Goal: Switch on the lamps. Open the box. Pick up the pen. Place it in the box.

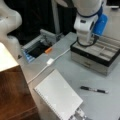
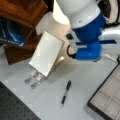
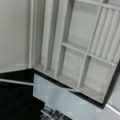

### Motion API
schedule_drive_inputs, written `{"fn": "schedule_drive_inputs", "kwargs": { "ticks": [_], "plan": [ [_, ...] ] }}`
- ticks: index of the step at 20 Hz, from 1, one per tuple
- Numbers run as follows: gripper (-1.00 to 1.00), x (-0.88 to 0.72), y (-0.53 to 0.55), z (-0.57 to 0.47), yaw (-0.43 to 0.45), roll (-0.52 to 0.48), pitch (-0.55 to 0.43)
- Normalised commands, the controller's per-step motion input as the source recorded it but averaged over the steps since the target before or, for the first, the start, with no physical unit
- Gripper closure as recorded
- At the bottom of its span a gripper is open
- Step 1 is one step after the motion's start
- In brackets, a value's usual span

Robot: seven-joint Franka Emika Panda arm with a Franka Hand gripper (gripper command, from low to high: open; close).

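black pen lies on table, well apart from open box.

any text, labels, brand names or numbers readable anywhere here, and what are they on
None can be read.
The box lies open with its pale compartments showing; no legible label on its front.
The pen lies on the table; any print on it is too small to read.
The white notebook cover looks blank.
The tool itself does not show; the arm's wrist hangs over the box.
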Motion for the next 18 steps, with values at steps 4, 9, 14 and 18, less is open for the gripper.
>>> {"fn": "schedule_drive_inputs", "kwargs": {
  "ticks": [4,9,14,18],
  "plan": [
    [-1.0,0.13,-0.2,-0.05,0.031,-0.551,-0.035],
    [-1.0,0.13,-0.2,-0.08,-0.015,-0.424,-0.066],
    [-1.0,0.14,-0.19,-0.11,-0.003,-0.379,-0.11],
    [-1.0,0.13,-0.08,-0.15,-0.001,-0.334,-0.123]
  ]
}}
